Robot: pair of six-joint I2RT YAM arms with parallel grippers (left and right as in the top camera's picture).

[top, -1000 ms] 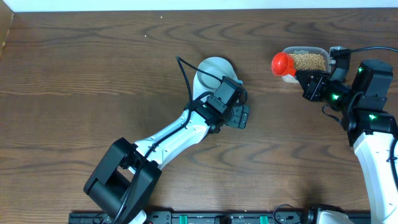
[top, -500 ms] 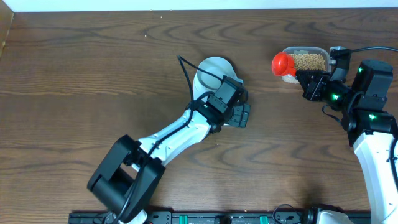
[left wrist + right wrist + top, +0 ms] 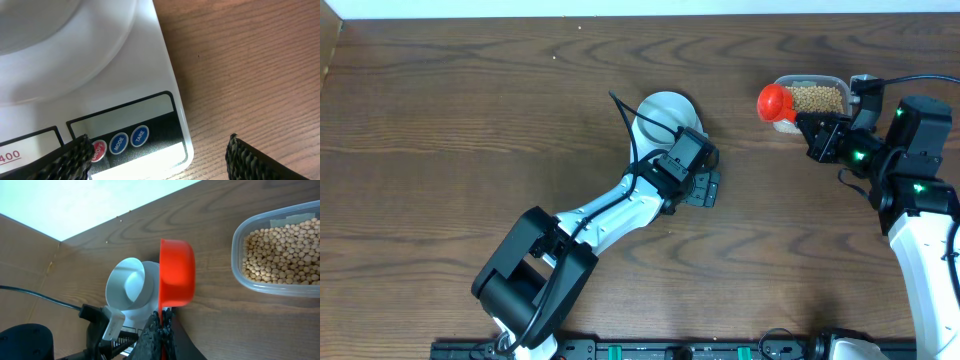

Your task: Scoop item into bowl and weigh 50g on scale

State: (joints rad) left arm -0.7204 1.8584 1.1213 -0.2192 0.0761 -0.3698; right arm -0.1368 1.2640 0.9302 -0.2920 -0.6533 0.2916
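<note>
While the overhead camera looked down on the wooden table point(image 3: 470, 120), the left arm point(image 3: 610, 210) reached in from the near edge toward the middle; the left gripper point(image 3: 704, 186) hung over the scale point(image 3: 642, 138), which it mostly hid; the white bowl point(image 3: 665, 106) showed just beyond it; off to the far side, the right gripper point(image 3: 812, 128) pinched the handle of a red scoop point(image 3: 773, 101), whose cup lay just beside the end of a clear container point(image 3: 832, 82); the beans point(image 3: 816, 98) filled that container.

From the left wrist, the scale point(image 3: 150, 75) took up most of the picture, with the bowl point(image 3: 60, 40) sitting on its platform; the display point(image 3: 122, 114) and three round buttons point(image 3: 119, 142), one red and two blue, ran along its front; the left gripper point(image 3: 160, 162) stood spread wide, one dark fingertip point(image 3: 75, 160) over the red button's edge and the other out over bare wood; nothing was held between them.

From the right wrist, the right gripper point(image 3: 161, 332) was pressed tight on the handle of the red scoop point(image 3: 176, 275), which was held open side up above the table; whether anything lay in its cup I could not tell; the bowl point(image 3: 131, 285) showed past it, resting on the scale point(image 3: 131, 326); the beans point(image 3: 282, 252) lay heaped in the clear container point(image 3: 240, 275), well apart from the bowl.
</note>
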